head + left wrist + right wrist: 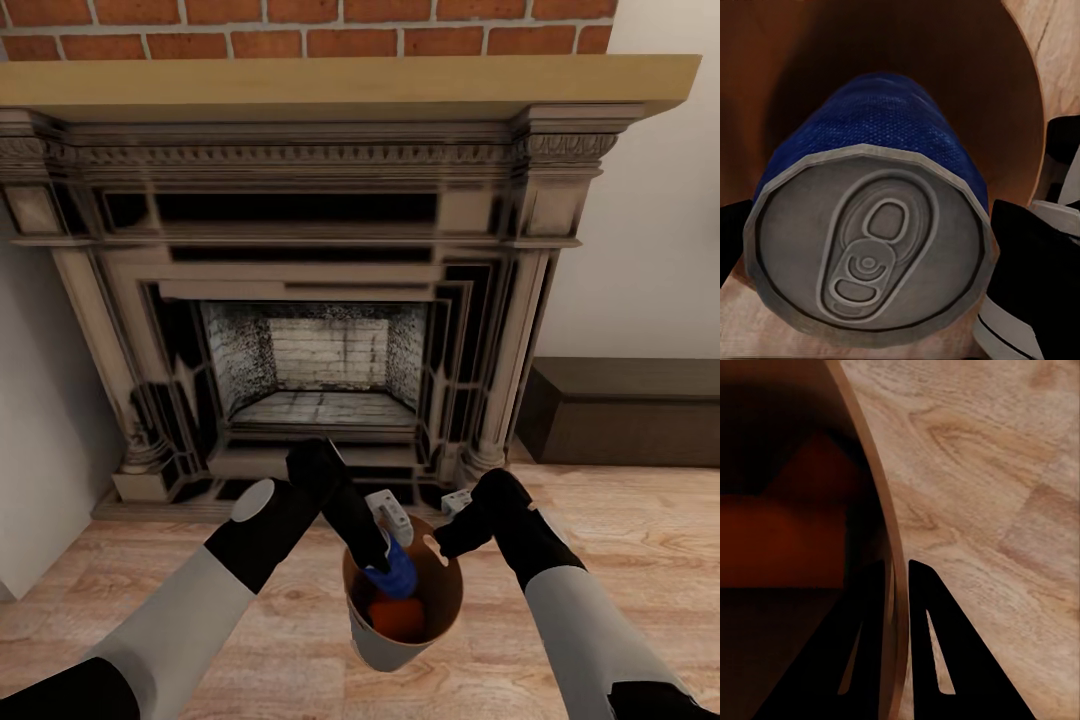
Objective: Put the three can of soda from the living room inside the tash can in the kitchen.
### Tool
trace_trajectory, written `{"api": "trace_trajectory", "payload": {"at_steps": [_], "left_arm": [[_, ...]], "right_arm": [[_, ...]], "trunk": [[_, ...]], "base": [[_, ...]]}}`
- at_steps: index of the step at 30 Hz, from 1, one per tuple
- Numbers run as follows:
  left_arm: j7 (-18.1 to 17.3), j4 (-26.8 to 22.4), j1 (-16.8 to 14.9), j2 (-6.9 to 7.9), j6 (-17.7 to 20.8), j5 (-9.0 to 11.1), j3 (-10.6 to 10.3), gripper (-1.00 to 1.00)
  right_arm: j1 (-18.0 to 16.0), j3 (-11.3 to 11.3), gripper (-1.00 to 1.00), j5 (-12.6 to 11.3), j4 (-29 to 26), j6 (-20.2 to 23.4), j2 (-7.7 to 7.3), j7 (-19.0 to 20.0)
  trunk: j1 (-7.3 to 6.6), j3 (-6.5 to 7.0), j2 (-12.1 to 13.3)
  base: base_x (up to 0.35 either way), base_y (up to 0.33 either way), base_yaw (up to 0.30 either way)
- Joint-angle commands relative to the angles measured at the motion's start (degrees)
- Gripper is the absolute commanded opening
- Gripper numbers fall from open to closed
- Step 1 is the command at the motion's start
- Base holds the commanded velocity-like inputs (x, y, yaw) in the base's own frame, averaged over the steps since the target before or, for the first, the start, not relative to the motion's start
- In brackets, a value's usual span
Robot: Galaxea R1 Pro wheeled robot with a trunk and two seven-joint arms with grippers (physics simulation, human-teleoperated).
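Note:
I hold the tash can (385, 645) above the wood floor in front of the fireplace. My right gripper (438, 545) is shut on its rim, with one finger inside and one outside the wall (874, 510). My left gripper (385, 565) reaches into the bin and is shut on the dark blue can of soda (397, 578). In the left wrist view that can's silvery top (870, 247) faces the camera, a black finger (1027, 255) on either side, with the bin's brown inside (967, 60) behind it. An orange can (398, 618) lies at the bin's bottom, and it appears dark red (787, 532) in the right wrist view.
A cream and black fireplace (320, 370) with a wooden mantel and brick above stands straight ahead. A low dark cabinet (630, 410) sits against the wall at the right. A white wall (40, 460) juts in at the left. Wood floor (620, 540) surrounds me.

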Motion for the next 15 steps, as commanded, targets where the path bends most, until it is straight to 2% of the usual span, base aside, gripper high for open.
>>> {"api": "trace_trajectory", "payload": {"at_steps": [1, 15], "left_arm": [[0.40, 0.11, 0.01, 0.00, 0.00, 0.02, -0.03, -1.00], [4.07, 2.74, 0.05, 0.05, 0.00, 0.03, -0.39, -1.00]], "right_arm": [[-0.02, -0.06, -1.00, -1.24, -0.03, 0.75, 0.13, 0.34], [-0.02, -0.06, -1.00, -1.23, -0.16, 0.75, 0.60, 0.43]], "trunk": [[-0.01, 0.01, 0.00], [-0.01, 0.01, 0.00]], "base": [[0.000, 0.000, 0.000], [0.000, 0.000, 0.000]]}}
